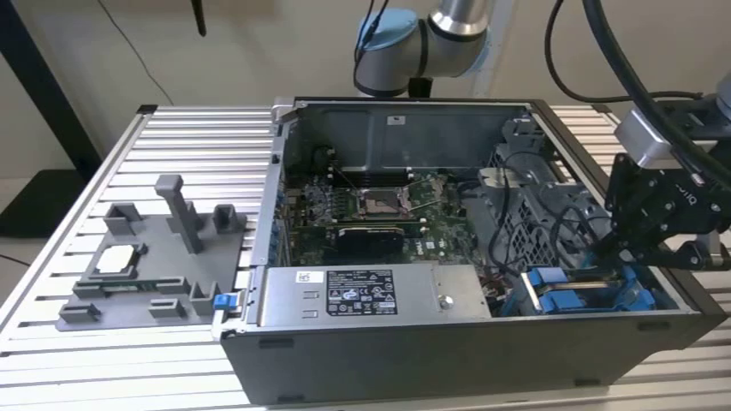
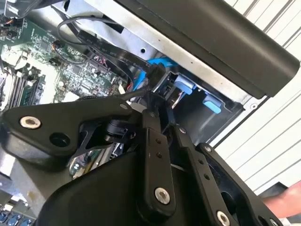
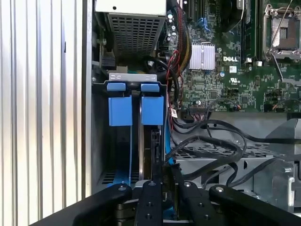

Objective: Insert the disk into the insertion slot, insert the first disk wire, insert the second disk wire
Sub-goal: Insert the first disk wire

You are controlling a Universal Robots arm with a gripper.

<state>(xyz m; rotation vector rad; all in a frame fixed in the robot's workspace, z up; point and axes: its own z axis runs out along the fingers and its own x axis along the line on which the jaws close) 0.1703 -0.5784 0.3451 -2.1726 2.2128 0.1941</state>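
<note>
Gripper (image 3: 167, 178) pinched nearly shut, I hold the black disk wire (image 2: 151, 75) low against the blue-framed disk (image 3: 153, 110), seemingly to align its plug.

You'll find a black-and-white printed label (image 1: 359, 294) on the power-supply box (image 1: 440, 287), but its lines can't be read. In the first wrist view, the motherboard (image 3: 221, 84) bears a small white maker's logo (image 3: 230, 59).
</note>
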